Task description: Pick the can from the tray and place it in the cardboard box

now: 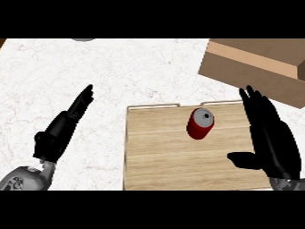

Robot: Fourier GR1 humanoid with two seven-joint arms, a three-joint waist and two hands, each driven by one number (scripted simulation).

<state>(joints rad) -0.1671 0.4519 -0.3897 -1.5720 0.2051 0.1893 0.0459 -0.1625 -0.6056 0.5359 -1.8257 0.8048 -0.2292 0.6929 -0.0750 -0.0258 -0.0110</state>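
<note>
Countertop (pixel 82 71) of pale marbled stone is filling the head view, and it is bearing everything else; the cardboard box (pixel 260 67) is sitting at the upper right, its open top showing, just beyond the far right corner of the tray (pixel 161 165); the tray, a light wooden board with two slot handles on its far rim, is lying in the lower middle; the right hand (pixel 273 138) is hovering over the tray's right side, released, with fingers straight and pointing away from the robot and the thumb jutting leftward; the left hand (pixel 65 127) is resting off the tray over bare counter at the left, likewise released and straight-fingered; the can (pixel 200 123) is standing in the far half of the tray, its long axis roughly upright, its top tipping slightly away from the camera. The can is lying to the left of the right hand, near its fingers, apart from them, and well apart from the left hand, so the right hand is judged the nearer for grasping; the can is showing a red body and a silver lid with a dark opening.
</note>
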